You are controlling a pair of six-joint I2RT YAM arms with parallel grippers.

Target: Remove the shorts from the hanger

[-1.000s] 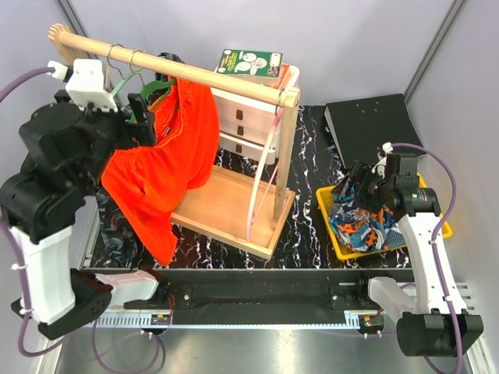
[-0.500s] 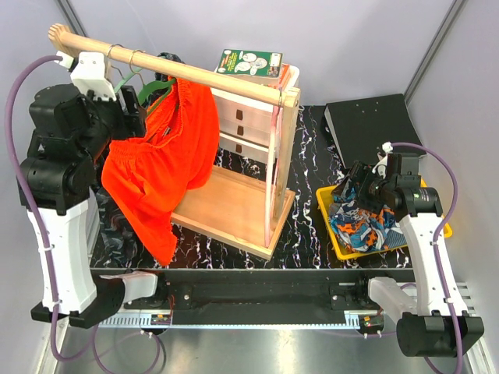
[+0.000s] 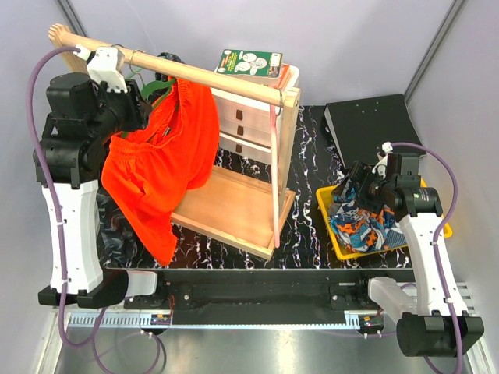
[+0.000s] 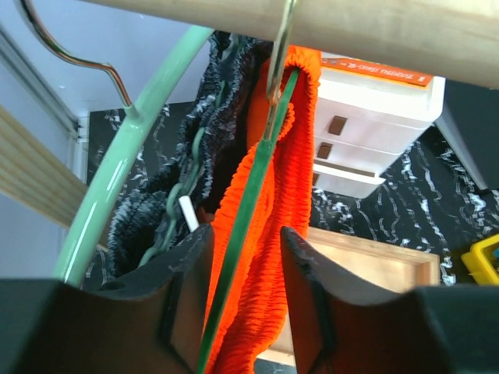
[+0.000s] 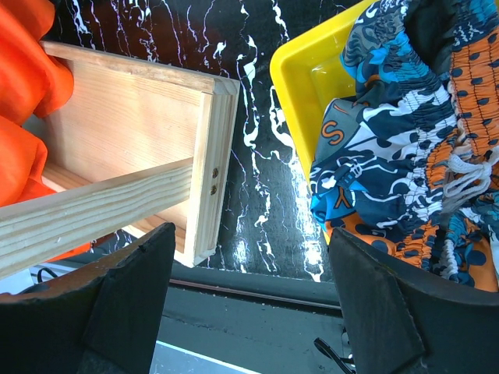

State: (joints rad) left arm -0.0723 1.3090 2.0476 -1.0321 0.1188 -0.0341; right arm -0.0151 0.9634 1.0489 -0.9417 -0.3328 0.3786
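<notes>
Orange shorts, light, limp and stretchy, hang on the green hanger from the rail; best taken at the gathered waistband, which the left end effector straddles, grip unconfirmed; right end effector released near the yellow tray.

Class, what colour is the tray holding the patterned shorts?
Yellow tray; clearest in the right wrist view.

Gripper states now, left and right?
Left gripper: fingers straddle bright orange cloth shorts waistband; grip cannot be told.
Right gripper: open, holding nothing.
</notes>
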